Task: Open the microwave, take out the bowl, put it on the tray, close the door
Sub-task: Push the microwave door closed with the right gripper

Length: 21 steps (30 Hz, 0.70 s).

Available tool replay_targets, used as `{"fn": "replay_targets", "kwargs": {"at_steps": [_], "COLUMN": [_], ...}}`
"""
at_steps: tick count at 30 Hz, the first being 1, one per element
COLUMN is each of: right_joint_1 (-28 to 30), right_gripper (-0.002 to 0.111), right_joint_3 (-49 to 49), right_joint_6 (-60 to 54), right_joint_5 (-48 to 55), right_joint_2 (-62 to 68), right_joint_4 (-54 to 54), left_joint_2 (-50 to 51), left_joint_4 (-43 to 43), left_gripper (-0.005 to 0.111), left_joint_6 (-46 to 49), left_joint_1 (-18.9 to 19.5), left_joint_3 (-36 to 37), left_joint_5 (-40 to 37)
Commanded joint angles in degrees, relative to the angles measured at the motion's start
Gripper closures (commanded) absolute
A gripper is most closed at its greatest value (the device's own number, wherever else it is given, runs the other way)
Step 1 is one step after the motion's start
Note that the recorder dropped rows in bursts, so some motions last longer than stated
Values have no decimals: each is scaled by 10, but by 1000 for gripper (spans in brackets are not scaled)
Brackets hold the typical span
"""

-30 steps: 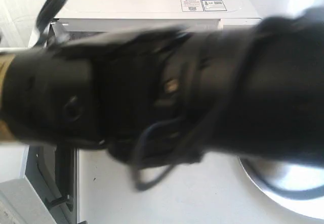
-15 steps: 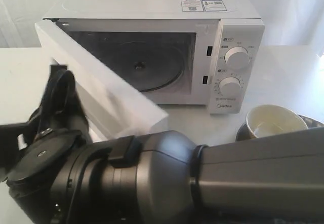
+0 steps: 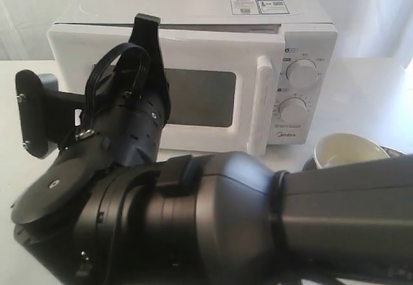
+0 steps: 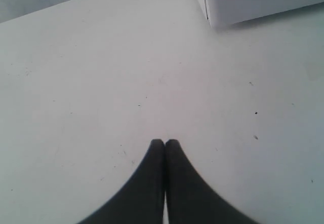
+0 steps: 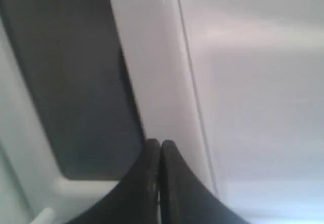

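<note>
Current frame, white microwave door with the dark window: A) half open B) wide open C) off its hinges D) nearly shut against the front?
D: the white microwave door with the dark window is nearly shut across the front of the boxy white microwave, and its vertical white bar handle sits right beside the round white knobs.

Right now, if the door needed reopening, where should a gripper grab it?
Probably the vertical white handle at the door's right edge: approach from the front, jaws closing sideways across the bar, since it stands upright, proud of the door.
</note>
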<state>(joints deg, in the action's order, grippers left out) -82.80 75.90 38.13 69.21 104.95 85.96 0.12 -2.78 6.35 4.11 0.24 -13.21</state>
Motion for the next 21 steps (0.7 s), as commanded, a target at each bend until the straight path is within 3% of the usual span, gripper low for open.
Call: {"fn": "replay_targets", "kwargs": {"at_steps": [1,15,21], "right_joint_1": [27,195,231], "right_gripper": [108,108,108], "right_joint_3": [-1,-7,-7], "right_joint_6": [14,108,118], "right_joint_5": [-32,-5,-17], "right_joint_2": [-5,27,45], "right_joint_4": [-140,-84,-52], "left_joint_2": [-1,-1,-1], "left_joint_4": [2,2,2], "left_gripper": [107,107,107], "left_joint_6": [-1,-1,-1], "left_joint_1": [-2,-2,-2], "left_joint_3": [-2,-2,-2], "left_joint_5": [0,0,0]}}
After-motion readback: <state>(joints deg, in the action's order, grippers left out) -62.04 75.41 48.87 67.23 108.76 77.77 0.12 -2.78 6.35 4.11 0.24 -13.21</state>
